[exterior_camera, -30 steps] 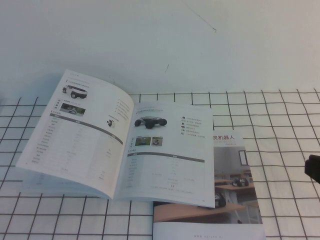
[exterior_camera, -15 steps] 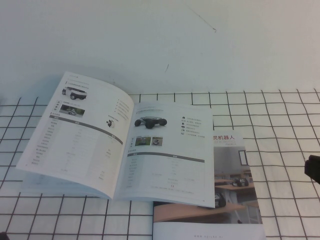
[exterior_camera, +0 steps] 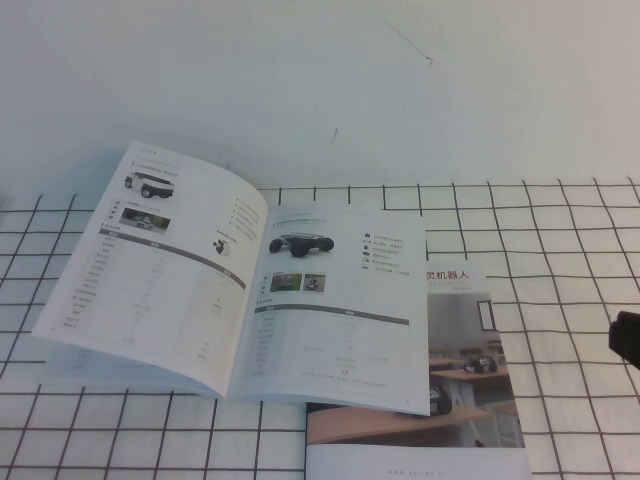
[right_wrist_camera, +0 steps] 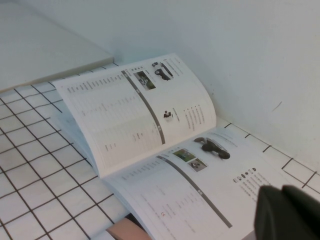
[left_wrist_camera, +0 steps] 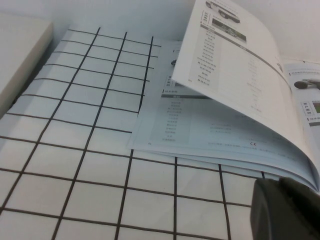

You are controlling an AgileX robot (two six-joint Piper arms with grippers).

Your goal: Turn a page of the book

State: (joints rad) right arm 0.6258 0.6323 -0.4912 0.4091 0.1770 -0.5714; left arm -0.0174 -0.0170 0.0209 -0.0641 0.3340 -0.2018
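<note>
The book (exterior_camera: 190, 270) lies open on the gridded table, its left-hand leaves arched up off the pages beneath. The page (exterior_camera: 340, 310) with the black chassis, two small photos and a grey-barred table is the right-hand one and lies flat. It also shows in the right wrist view (right_wrist_camera: 190, 185). My right gripper (exterior_camera: 628, 340) is at the right edge of the table, well to the right of the book, shut and empty (right_wrist_camera: 281, 192). My left gripper (left_wrist_camera: 281, 184) is out of the high view. It is held well above the table by the book's near left corner, shut and empty, just short of the page edges (left_wrist_camera: 240, 160).
A booklet with a room photo and wooden desk (exterior_camera: 470, 400) lies under the book's lower right corner. A pale raised slab (left_wrist_camera: 20, 50) borders the grid on the left. The white wall stands close behind the book. Bare grid squares (exterior_camera: 560, 230) lie to the right.
The book and my right gripper have not moved. A small dark bit at the lower left corner of the high view half a second ago no longer shows.
</note>
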